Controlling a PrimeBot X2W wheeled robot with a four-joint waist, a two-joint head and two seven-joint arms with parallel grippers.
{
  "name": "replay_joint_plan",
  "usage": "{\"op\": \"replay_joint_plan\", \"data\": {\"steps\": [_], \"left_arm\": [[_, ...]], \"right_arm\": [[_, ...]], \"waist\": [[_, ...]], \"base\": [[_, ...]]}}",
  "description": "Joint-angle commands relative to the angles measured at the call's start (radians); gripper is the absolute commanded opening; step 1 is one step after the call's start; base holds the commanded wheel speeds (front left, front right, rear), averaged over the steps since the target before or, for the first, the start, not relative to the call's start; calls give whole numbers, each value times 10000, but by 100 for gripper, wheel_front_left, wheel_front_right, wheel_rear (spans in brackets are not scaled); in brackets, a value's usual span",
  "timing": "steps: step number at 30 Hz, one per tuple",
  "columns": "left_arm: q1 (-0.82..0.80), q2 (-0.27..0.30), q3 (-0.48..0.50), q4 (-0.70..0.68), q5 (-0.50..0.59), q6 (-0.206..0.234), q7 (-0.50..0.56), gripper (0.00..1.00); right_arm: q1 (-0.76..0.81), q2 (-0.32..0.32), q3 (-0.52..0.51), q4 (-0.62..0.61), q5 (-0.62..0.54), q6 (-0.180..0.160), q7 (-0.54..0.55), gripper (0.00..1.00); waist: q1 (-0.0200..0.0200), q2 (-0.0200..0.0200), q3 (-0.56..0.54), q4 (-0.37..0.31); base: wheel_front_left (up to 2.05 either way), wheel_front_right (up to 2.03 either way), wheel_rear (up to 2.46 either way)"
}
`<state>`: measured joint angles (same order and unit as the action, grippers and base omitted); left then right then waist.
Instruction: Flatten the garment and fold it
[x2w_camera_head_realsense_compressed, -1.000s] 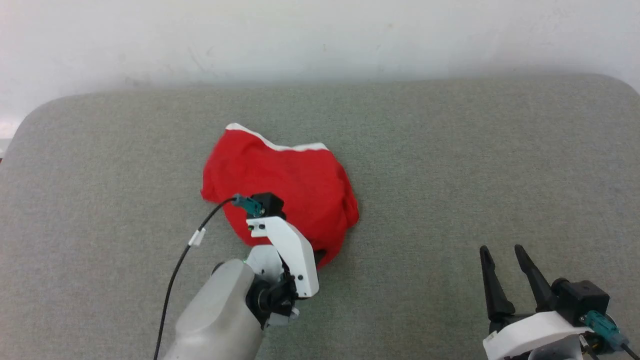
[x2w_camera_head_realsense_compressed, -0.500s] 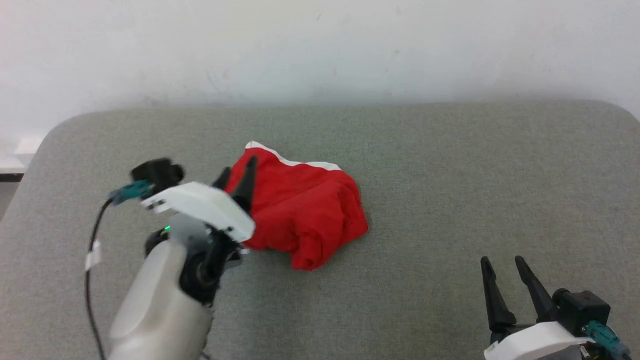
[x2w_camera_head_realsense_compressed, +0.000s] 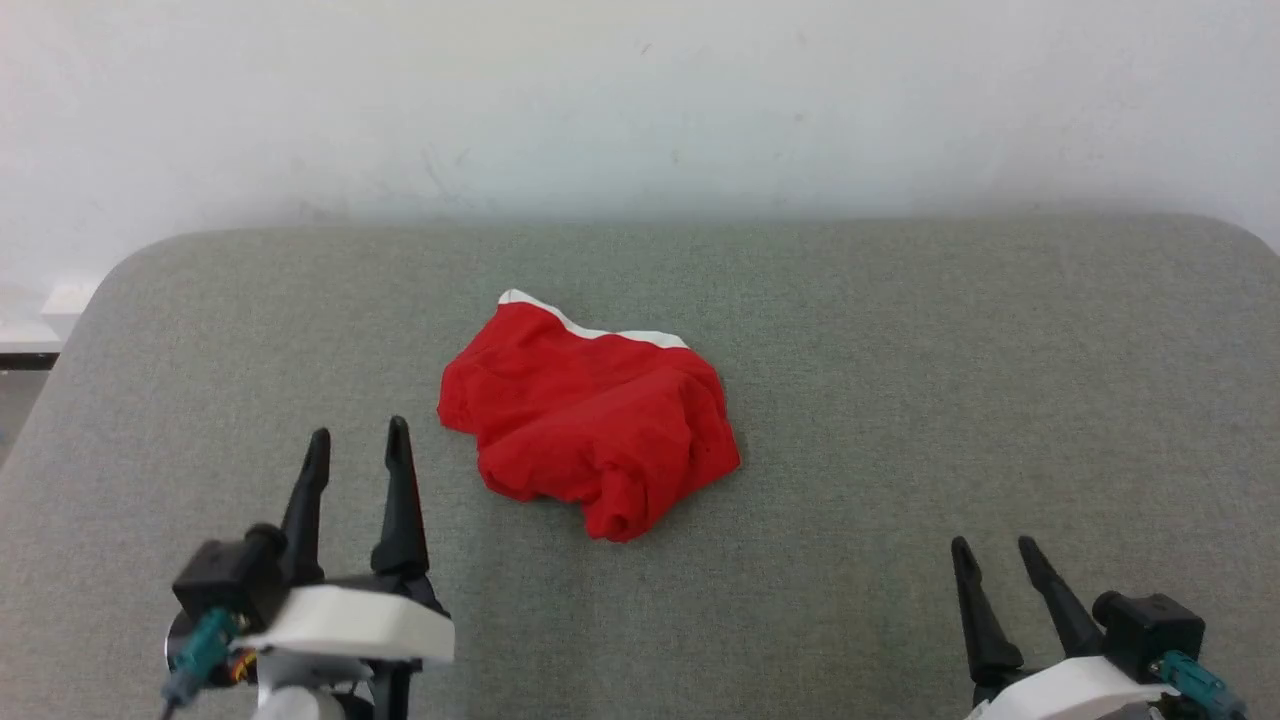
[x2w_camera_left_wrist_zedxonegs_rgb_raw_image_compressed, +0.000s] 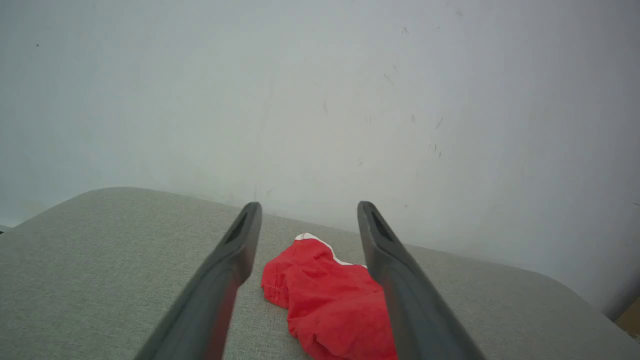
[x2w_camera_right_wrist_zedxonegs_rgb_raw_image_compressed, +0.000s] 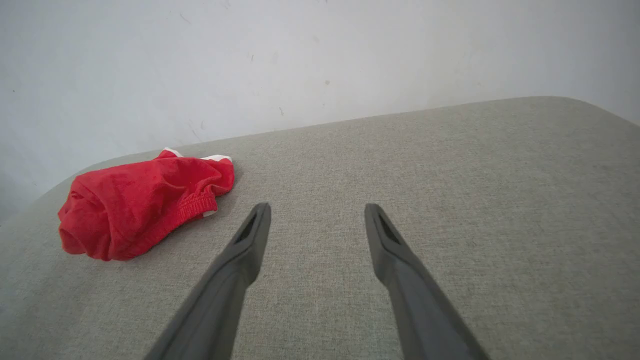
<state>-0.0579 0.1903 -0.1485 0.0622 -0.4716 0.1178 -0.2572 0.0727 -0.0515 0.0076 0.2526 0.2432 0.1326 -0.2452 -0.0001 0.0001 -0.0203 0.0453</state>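
Head view: along the near edge of the grey fabric-covered table (x2w_camera_head_realsense_compressed: 900, 400), towards its near-left corner, the left gripper (x2w_camera_head_realsense_compressed: 359, 430) is seen with its two dark fingers spread apart. Nothing is held between them, and bare table cloth shows in the gap. Towards the near-right corner the right gripper (x2w_camera_head_realsense_compressed: 992, 543) is likewise seen with its fingers parted and empty. The red cloth is touched by neither.

Further in, about midway between the near and far edges and somewhat left of the middle, the garment (x2w_camera_head_realsense_compressed: 590, 430) is found lying on the table in a wrinkled, bunched heap. It is placed beyond the left gripper and a little to its right, and well apart from the right gripper. A rolled lump of fabric is turned towards the near edge, and a white band (x2w_camera_head_realsense_compressed: 600, 330) runs along the side facing the far edge. In the left wrist view part of the heap is hidden behind one finger.

Beyond the garment, bare table is seen up to the far edge with its rounded corners, and behind it a pale, lightly scuffed wall (x2w_camera_head_realsense_compressed: 640, 100).
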Motion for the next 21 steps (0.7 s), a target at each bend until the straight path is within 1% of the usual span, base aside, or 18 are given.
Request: {"op": "replay_joint_plan", "data": {"steps": [1,5,9,13,17,21], "left_arm": [[375,-267,144,-321,503,-28,-40,100],[993,-841,417,-632,1263,-231,-43,100],[1030,-1140,648,-650,1592,-513,-43,100],[835,-1300,774,-629,1795,-678,-44,100],[667,-1366,873,-724,1906,-741,-44,100],[411,-1392,756,-749,1886,-760,-44,100]], "right_arm": [[-8,13,73,84,117,-19,171,100],[-379,13,223,191,224,-19,894,100],[-1359,13,695,311,117,-19,2301,100],[-2850,13,1557,562,-37,-19,3779,100],[-4422,13,2420,1413,-243,-19,5355,100],[-5906,13,3285,2594,-922,-19,6702,100]], "waist": [[1,-1,59,18],[1,-1,188,106],[1,-1,428,312],[1,-1,708,615],[1,-1,1105,827],[1,-1,1575,1151]], "base": [[0,0,0],[0,0,0],[0,0,0],[0,0,0],[0,0,0],[0,0,0]]}}
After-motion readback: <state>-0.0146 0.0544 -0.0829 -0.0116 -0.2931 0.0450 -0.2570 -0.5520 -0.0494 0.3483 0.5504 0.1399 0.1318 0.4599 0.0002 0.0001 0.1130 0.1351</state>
